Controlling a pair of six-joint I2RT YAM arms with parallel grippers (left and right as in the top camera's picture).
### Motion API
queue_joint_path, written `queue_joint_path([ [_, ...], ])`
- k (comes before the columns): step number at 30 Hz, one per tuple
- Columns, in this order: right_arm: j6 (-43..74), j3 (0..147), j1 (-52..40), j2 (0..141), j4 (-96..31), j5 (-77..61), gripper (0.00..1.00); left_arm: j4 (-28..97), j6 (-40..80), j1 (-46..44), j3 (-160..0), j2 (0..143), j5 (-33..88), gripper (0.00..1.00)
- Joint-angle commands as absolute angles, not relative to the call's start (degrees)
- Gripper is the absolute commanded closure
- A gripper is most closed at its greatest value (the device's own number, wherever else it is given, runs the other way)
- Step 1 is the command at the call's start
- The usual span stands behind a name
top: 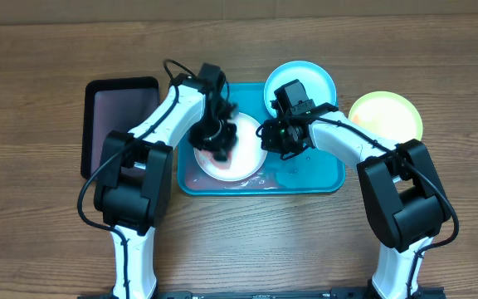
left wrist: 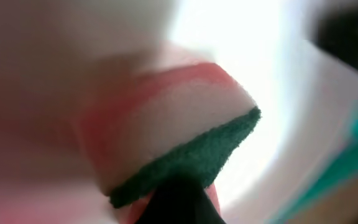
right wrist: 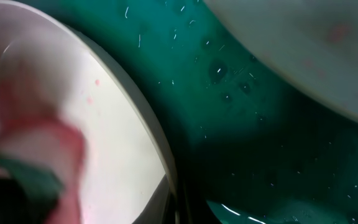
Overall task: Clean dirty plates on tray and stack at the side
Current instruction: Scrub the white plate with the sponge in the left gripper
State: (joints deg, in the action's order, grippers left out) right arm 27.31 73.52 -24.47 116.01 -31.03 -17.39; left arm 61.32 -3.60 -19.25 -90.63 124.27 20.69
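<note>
1. Seen from overhead, a turquoise tray (top: 314, 176) lies at the centre of a wooden table (top: 40, 241), with two robot arms reaching into it from the bottom of the frame.
2. A white plate (top: 246, 164) sits in the left half of the tray, smeared with red near its middle.
3. The left gripper (top: 218, 143) is over the white plate. Its jaws are clamped on a sponge (left wrist: 185, 124), which is pale and stained pink, with a dark green scouring layer. The sponge presses on the plate.
4. The right gripper (top: 274, 137) is at the white plate's right rim. Its jaws are closed narrow and appear to pinch that rim.
5. In the right wrist view, the tray floor beside the white plate is wet with small droplets.
6. A light blue plate (top: 314, 79) lies at the tray's upper right corner, its lower edge hidden by the right arm.
7. A yellow-green plate (top: 386, 116) rests on the table just beside the tray's right end.
8. A smaller black tray (top: 119, 116) lies at the left of the frame, beside the turquoise one.
</note>
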Motion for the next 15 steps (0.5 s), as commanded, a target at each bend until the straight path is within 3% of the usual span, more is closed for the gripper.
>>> queue_joint_path([
  [1,28.29,74.32,-24.75,116.84,-30.02,-17.02,0.96,62.57,-17.39,-20.56,-88.6,127.22,34.85,0.96],
  [4,28.29,74.32,-24.73,116.84,-30.02,-17.02,0.96,59.44,-13.13,-20.53,-88.6,127.22,28.99,0.96],
  [9,28.29,74.32,-24.75,116.84,-30.11,-17.04,0.96,48.56,13.85,-20.53,-88.6,127.22,1.56,0.96],
  [15,28.27,74.32,-24.75,116.84,-30.26,-17.02,0.96,42.33,34.04,-20.53,-88.6,127.22,-18.13,0.96],
])
